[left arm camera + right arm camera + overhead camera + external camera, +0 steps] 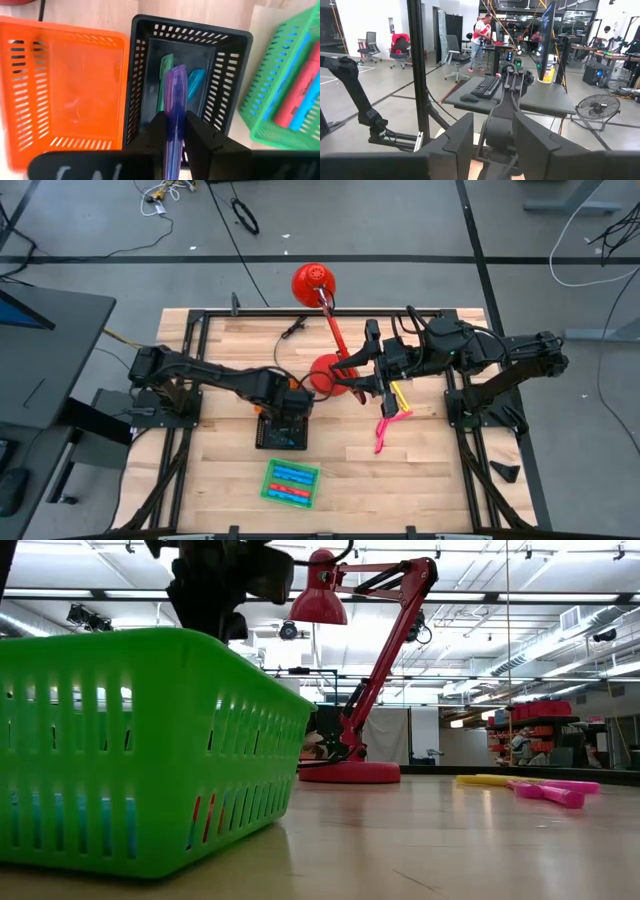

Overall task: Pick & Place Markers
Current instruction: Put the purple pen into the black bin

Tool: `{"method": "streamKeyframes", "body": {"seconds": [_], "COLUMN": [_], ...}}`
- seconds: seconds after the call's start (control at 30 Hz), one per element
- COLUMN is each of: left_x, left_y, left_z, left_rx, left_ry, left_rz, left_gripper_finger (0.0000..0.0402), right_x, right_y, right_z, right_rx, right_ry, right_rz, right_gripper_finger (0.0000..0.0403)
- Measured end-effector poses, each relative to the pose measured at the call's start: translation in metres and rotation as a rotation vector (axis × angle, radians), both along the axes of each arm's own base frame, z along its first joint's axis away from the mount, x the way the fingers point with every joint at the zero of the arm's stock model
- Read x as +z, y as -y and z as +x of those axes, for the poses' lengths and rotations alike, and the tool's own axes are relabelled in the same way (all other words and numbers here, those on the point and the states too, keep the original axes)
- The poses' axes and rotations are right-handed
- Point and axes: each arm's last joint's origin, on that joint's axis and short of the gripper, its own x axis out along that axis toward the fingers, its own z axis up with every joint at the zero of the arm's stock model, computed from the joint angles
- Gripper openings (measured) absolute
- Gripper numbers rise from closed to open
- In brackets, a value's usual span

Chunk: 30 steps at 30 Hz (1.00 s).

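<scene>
Purple plastic showed between the left tool's (174, 145) two dark fingers: they pinched a purple marker (175, 107) that pointed forward over the black tray (240, 60). Below that tool, inside the black tray, lay a green marker (165, 75) and a teal marker (195, 85). An orange tray (65, 85) touched the black one on one side; a green tray (290, 482) stood apart on the other, holding blue markers (292, 474) and a red marker (290, 492). From above, the left tool hung over the black tray near the middle of the wooden table (420, 480).

The right tool (360, 375) waited near the red lamp's (325, 375) base, aimed level toward the room beyond; its fingers were partly spread. Just beside it on the table lay a yellow marker (400, 395) and pink markers (385, 428), loose and touching one another. In the room beyond stood a person (481, 37) among desks.
</scene>
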Motion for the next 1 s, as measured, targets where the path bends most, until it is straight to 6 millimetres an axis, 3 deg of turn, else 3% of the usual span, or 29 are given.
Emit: {"method": "streamKeyframes", "body": {"seconds": [0.37, 0.7, 0.9, 1.0], "left_x": [-0.050, -0.089, -0.092, -0.092], "left_y": [0.003, 0.021, 0.025, 0.024], "left_z": [0.005, 0.014, 0.013, 0.013], "left_rx": [-0.033, -0.089, -0.101, -0.096], "left_ry": [-0.028, -0.088, -0.101, -0.105], "left_rz": [0.008, -0.018, -0.015, -0.014], "left_gripper_finger": [0.0046, 0.0046, 0.0048, 0.0071], "right_x": [0.000, -0.001, -0.004, -0.005], "right_y": [0.000, 0.000, 0.000, 0.000], "right_z": [0.000, 0.000, 0.000, 0.000], "right_rx": [0.000, -0.003, -0.003, -0.003], "right_ry": [-0.002, -0.012, -0.037, -0.047], "right_rz": [0.000, 0.000, -0.004, -0.006], "right_gripper_finger": [0.0139, 0.0139, 0.0139, 0.0139]}}
